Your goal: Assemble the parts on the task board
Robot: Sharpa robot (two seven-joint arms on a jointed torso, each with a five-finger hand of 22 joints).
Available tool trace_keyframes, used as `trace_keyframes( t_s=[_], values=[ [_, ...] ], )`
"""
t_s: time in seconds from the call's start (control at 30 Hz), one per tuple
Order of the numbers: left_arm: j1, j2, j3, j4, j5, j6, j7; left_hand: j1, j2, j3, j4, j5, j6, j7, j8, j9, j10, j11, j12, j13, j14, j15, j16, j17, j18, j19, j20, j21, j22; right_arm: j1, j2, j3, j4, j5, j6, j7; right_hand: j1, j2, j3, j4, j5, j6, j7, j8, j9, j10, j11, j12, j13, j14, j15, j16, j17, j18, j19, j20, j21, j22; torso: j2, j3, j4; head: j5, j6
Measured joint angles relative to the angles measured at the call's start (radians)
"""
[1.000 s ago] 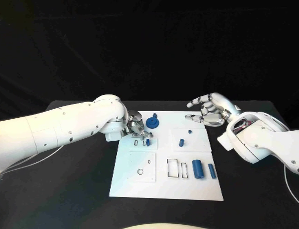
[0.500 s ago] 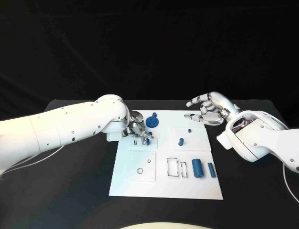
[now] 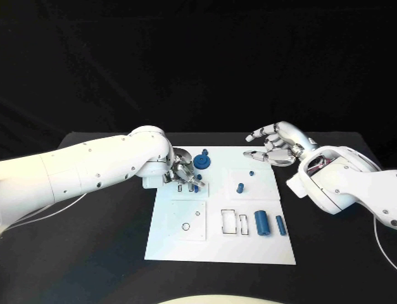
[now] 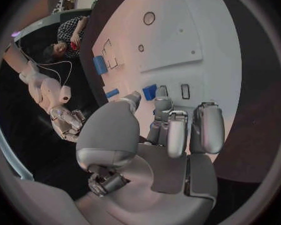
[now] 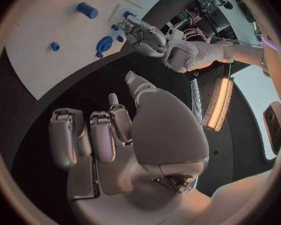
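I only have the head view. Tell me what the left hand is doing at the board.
Observer: In the left wrist view, the left hand's thumb and a fingertip flank a small blue part beside a dark slot in the board. I cannot tell whether they pinch it.
Operator: Now report the right palm.
Observer: In the right wrist view, the right hand holds nothing. Its fingers are apart, over the black table just off the board's edge.
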Motion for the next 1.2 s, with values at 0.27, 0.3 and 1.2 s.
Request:
trace_keyframes(
  t_s=[0.27, 0.3, 1.2],
  values=[
    [0.0, 0.004, -0.003, 0.001, 0.004, 0.002, 0.0, 0.027, 0.015, 0.006, -0.006, 0.0, 0.004, -0.004, 0.0, 0.007, 0.002, -0.001, 0.0, 0.007, 0.0, 0.0, 0.0, 0.0, 0.0, 0.0, 0.0, 0.003, 0.001, 0.0, 0.002, 0.0, -0.002, 0.0, 0.007, -0.002, 0.0, 0.0, 0.0, 0.0, 0.0, 0.0, 0.0, 0.0, 0.0, 0.0, 0.0, 0.0, 0.0, 0.0, 0.0, 0.0, 0.0, 0.0, 0.0, 0.0, 0.0, 0.0, 0.0, 0.0002, -0.0004, 0.0, -0.001],
    [0.0, 0.005, -0.003, 0.001, 0.005, 0.002, 0.0, 0.028, 0.017, 0.006, -0.006, 0.0, 0.004, -0.004, 0.0, 0.007, 0.004, -0.004, 0.0, 0.007, 0.0, 0.0, 0.0, 0.0, 0.0, 0.0, 0.0, 0.004, 0.001, 0.0, 0.002, 0.0, -0.003, 0.0, 0.008, -0.002, 0.0, 0.0, 0.0, 0.0, 0.0, 0.0, 0.0, 0.0, 0.0, 0.0, 0.0, 0.0, 0.0, 0.0, 0.0, 0.0, 0.0, 0.0, 0.0, 0.0, 0.0, 0.0, 0.0, 0.0002, -0.0005, 0.0, -0.001],
    [-0.001, -0.02, -0.006, 0.014, 0.101, -0.061, 0.002, 0.07, -0.025, 0.384, -0.009, -0.005, -0.018, -0.035, 0.123, 0.222, 0.066, -0.034, 0.051, 0.097, 0.0, -0.029, 0.0, 0.0, 0.0, 0.003, -0.022, 0.004, 0.004, 0.0, 0.002, 0.0, -0.013, -0.002, 0.048, -0.025, 0.004, 0.004, 0.008, 0.003, 0.01, 0.003, -0.003, 0.008, 0.0, -0.004, -0.004, -0.006, 0.0, 0.0, 0.0, -0.006, 0.0, 0.0, 0.0, 0.0, -0.012, 0.001, -0.001, 0.0003, 0.0002, 0.002, 0.003]
  ],
)
